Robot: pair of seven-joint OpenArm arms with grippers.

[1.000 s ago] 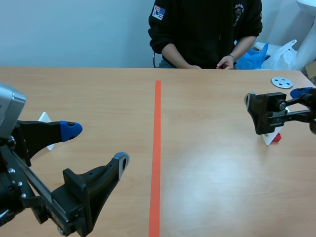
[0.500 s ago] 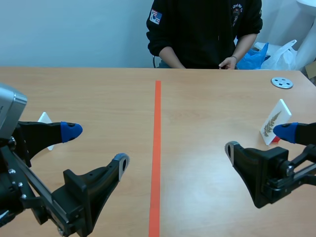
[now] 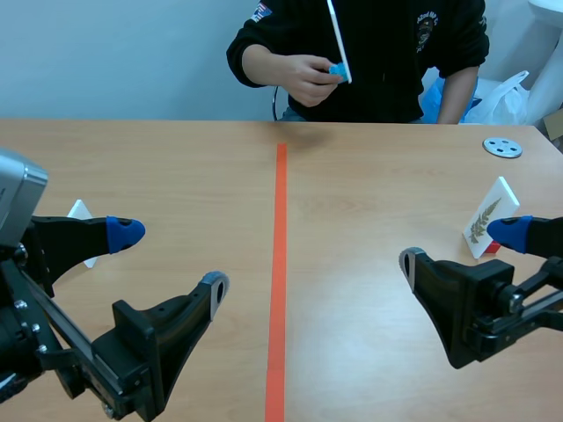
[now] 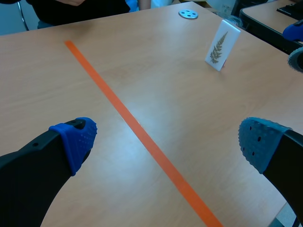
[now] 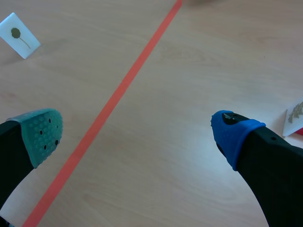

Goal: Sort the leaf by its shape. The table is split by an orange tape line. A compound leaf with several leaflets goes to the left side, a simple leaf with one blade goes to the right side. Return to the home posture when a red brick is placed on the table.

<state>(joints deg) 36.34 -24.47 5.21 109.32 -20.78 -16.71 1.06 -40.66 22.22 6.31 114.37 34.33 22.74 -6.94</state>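
A white card with a fern-like compound leaf (image 3: 486, 220) stands on a small red base on the right side of the table, also in the left wrist view as the fern card (image 4: 221, 46). A white card with a round simple leaf (image 5: 19, 35) stands on the left side, partly hidden behind my left finger as the simple-leaf card (image 3: 81, 211). A person's hand holds up another white card on a blue base (image 3: 339, 44) above the table's far edge. My left gripper (image 3: 171, 259) and right gripper (image 3: 462, 246) hang low near the front, both open with nothing between their fingers.
The orange tape line (image 3: 280, 264) runs down the middle of the table. A grey disc (image 3: 502, 147) lies at the far right. Blue and white plastic bags (image 3: 475, 97) sit behind the table beside the person.
My right gripper has drawn back from the fern card toward the table's front, leaving the card standing. The person has lifted a white card on a blue base. The left arm kept still.
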